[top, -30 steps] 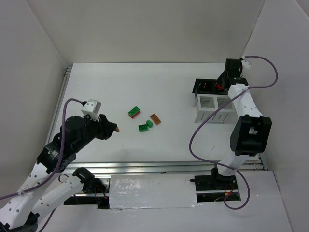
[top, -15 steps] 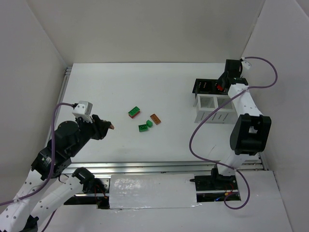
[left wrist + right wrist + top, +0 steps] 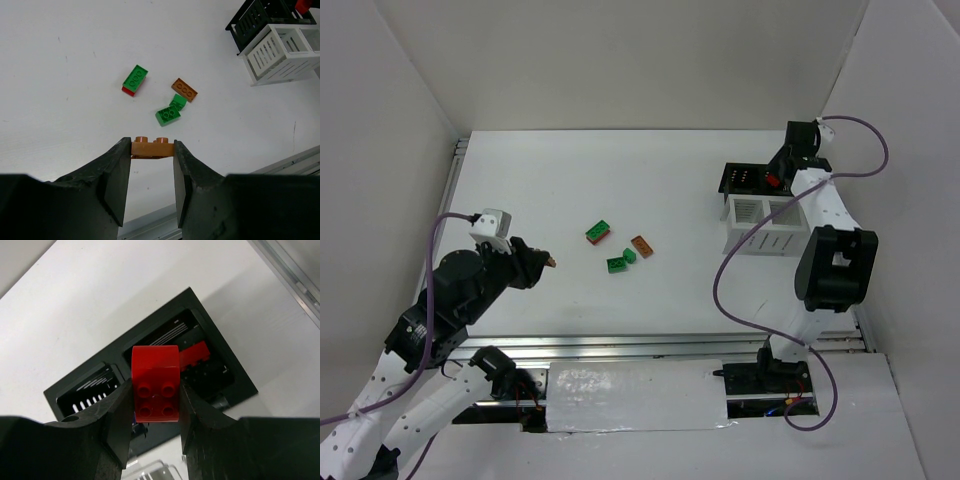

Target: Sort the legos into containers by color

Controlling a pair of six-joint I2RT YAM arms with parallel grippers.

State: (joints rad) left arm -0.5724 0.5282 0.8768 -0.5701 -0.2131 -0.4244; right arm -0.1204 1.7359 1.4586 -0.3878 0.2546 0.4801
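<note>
The white table [image 3: 660, 170] lay beneath both grippers. The white bin [image 3: 760, 243], slatted and split into two compartments, stood just behind the right gripper [image 3: 778, 180] on the side of that arm's base. It stood well ahead of the left gripper [image 3: 548, 262] and to its right. The black bin [image 3: 217, 340], also with two compartments, lay directly under the right gripper, close against the white bin.

The left gripper was closed to a narrow gap, its fingers clamping an orange-brown brick [image 3: 152, 147] by the ends, studs up, clear of the table.

The right gripper was partly closed, its fingers pressing the two sides of a red brick [image 3: 155, 385], which was held above the black bin near the divider. A second red brick [image 3: 195, 354] lay in the compartment just right of the held brick.

Three groups of loose bricks lay on the table ahead of the left gripper:
- a green-on-red stack [image 3: 134, 80], farthest and slightly left;
- a flat orange-brown brick [image 3: 184, 89], ahead and slightly right;
- two green bricks [image 3: 170, 111] touching each other, nearest the fingertips.
</note>
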